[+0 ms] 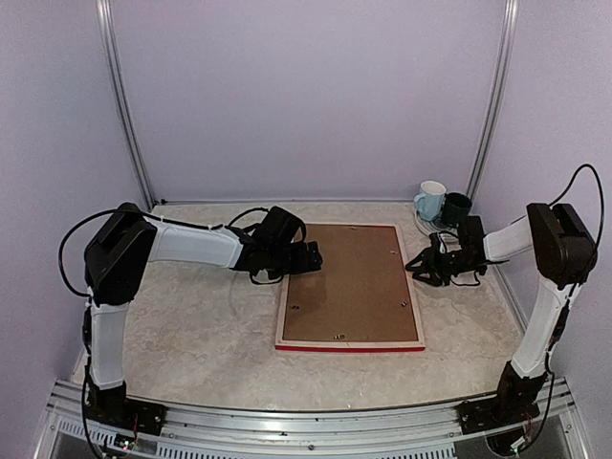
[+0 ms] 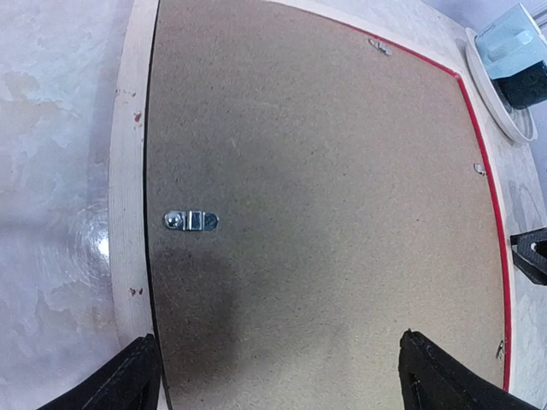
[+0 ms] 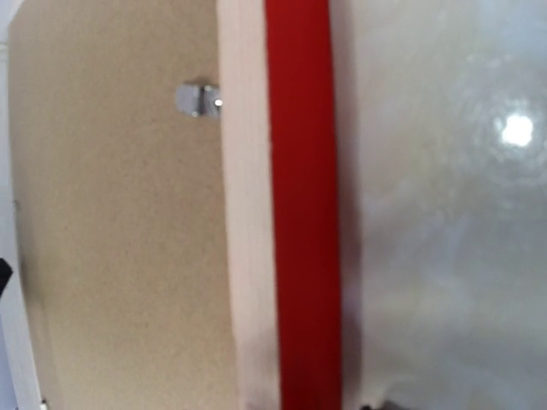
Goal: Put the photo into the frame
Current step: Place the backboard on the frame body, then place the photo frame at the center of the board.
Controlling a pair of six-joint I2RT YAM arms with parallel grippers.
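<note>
A pale, marbled bench sits between lilac walls, with two mugs in the far right corner. From above, the frame lies face down in the middle, its brown board uppermost. The photo is nowhere in sight, and I cannot tell whether it lies under the board. The left jaws hang over the frame's far left corner and the right jaws are just off its right edge. The left wrist view shows the left jaws spread wide above the board with nothing between them, and a metal clip near the pale wood side. The right wrist view shows the red edge and another clip. The right jaws stand part open. I'd say the clips are the job: turn each one on its screw with a single fingertip while the other arm steadies the frame so it doesn't slide.
</note>
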